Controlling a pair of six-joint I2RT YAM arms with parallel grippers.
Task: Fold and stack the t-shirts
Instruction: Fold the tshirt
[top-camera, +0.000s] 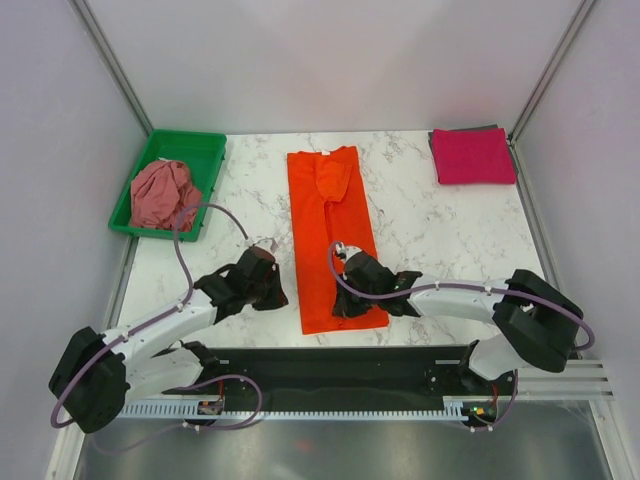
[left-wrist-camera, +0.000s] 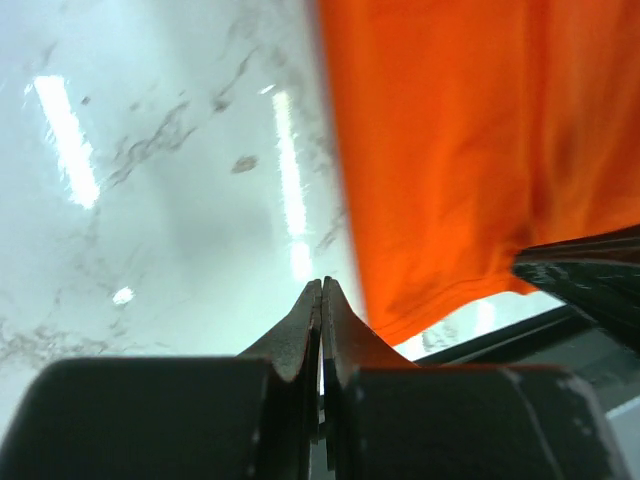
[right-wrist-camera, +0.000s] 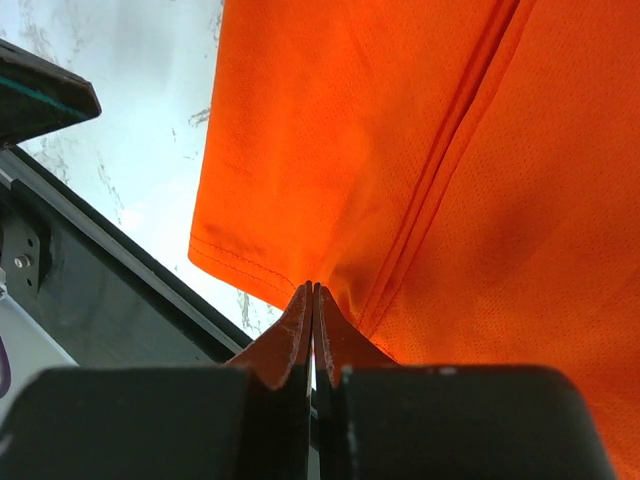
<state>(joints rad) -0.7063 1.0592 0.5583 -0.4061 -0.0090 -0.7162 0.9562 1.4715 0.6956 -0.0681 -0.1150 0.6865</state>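
Folding in hand on the orange shirt (top-camera: 330, 220), spread as a long narrow strip on the table (top-camera: 430, 230) to the right of the green tray (top-camera: 215, 140), sides apparently already turned in, collar end level with the tray, hem end nearer the arms than the tray. Inside the tray, dusty rose shirt (top-camera: 160, 192), bunched and not yet folded. Far to the right of the tray, beyond the orange one and level with the tray's far rim, pink shirt (top-camera: 473, 156), folded square. At the hem end, near the middle, right gripper (right-wrist-camera: 312, 288), fingers pressed together with cloth lying flat beneath their tips: judged no pinch on the hem. Low over bare table just beside the hem corner nearer the tray, left gripper (left-wrist-camera: 322, 283), fingers closed on nothing, cloth close by but seemingly untouched. Step judged: taking hold of the hem for the crosswise fold. Next move likely calls for parting the fingers of both grippers, shifting away from the tray onto the hem corners and pinching them, then lifting both corners in step and carrying the hem toward the collar, level, to halve the strip without skew. After that, stacking with the pink one, with the one in the tray still to do.
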